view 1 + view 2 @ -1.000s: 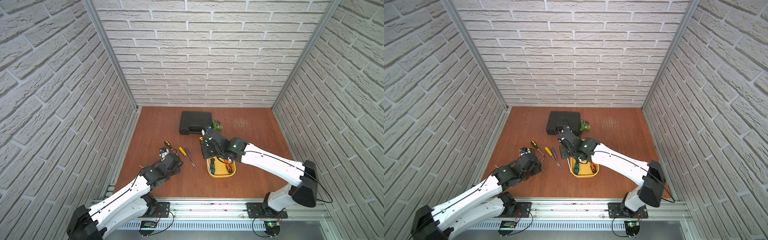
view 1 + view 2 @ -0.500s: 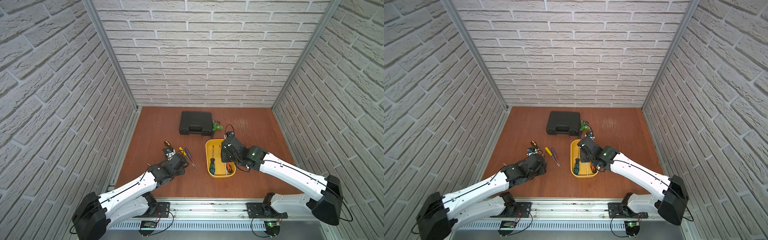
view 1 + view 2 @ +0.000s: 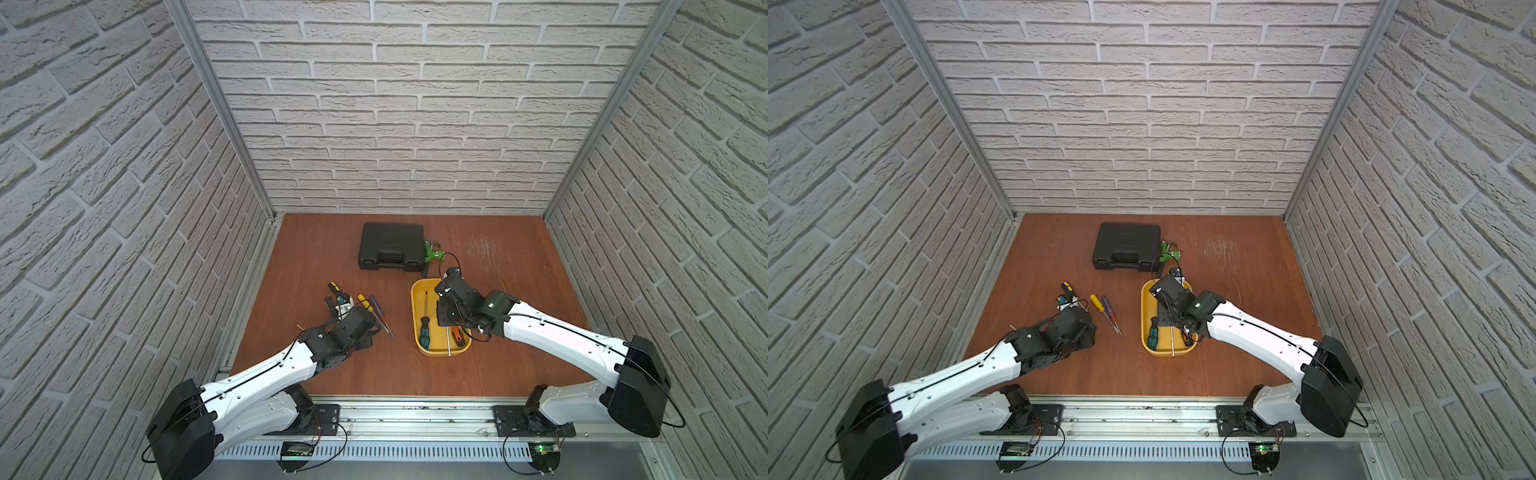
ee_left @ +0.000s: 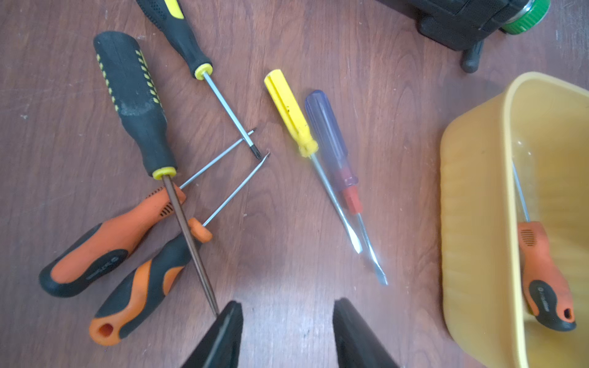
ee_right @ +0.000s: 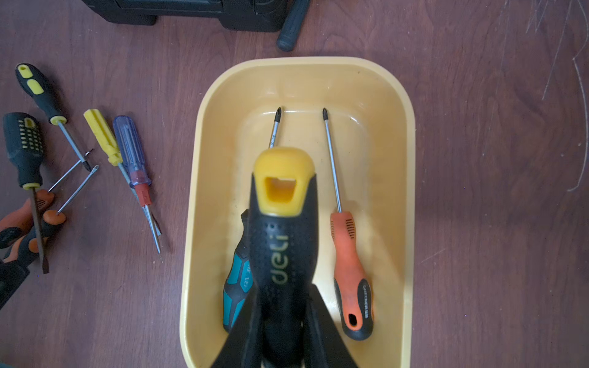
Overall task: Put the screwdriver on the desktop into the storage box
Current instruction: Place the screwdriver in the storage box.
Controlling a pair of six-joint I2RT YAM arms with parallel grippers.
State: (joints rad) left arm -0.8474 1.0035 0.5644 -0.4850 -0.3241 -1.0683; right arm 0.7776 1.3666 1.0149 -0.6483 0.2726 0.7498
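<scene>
Where the right gripper (image 5: pixel 283 318) hangs over the yellow storage box (image 5: pixel 409 191), its fingers are clamped on the black-handled screwdriver (image 5: pixel 283 242), which has a yellow butt cap. The long axis runs along the box's length, cap end toward the black tool case (image 3: pixel 390 245). The shaft is hidden behind the fingers in the wrist view. The tool is held above the box contents. Handle lettering: "deli"

Lying in the box: teal-and-black screwdriver (image 5: pixel 236 286) and orange-and-black Phillips screwdriver (image 5: pixel 350 274), parallel to the long walls, tips toward the tool-case end. The print on both handles cannot be read

Left gripper (image 4: pixel 288 306): fingers apart with nothing between them, low over the desktop (image 3: pixel 316 257), just beside the loose lot

Loose on the desktop, well apart from the box:
- stout black screwdriver with yellow dashes (image 4: pixel 134 105)
- slim black-and-yellow screwdriver (image 4: pixel 181 32)
- yellow-handled flathead (image 4: pixel 290 111) and clear blue-handled flathead (image 4: pixel 328 133), side by side and touching
- two orange-and-black screwdrivers (image 4: pixel 105 245) (image 4: pixel 143 286), both crossed by the stout one's dark shaft

Surface: reddish-brown wood grain, with a pale scratched patch (image 3: pixel 482 247) toward the far right. A green object (image 3: pixel 432 251) sits against the tool case

Room: white brick-pattern walls on three sides, aluminium rail (image 3: pixel 415 415) along the front
</scene>
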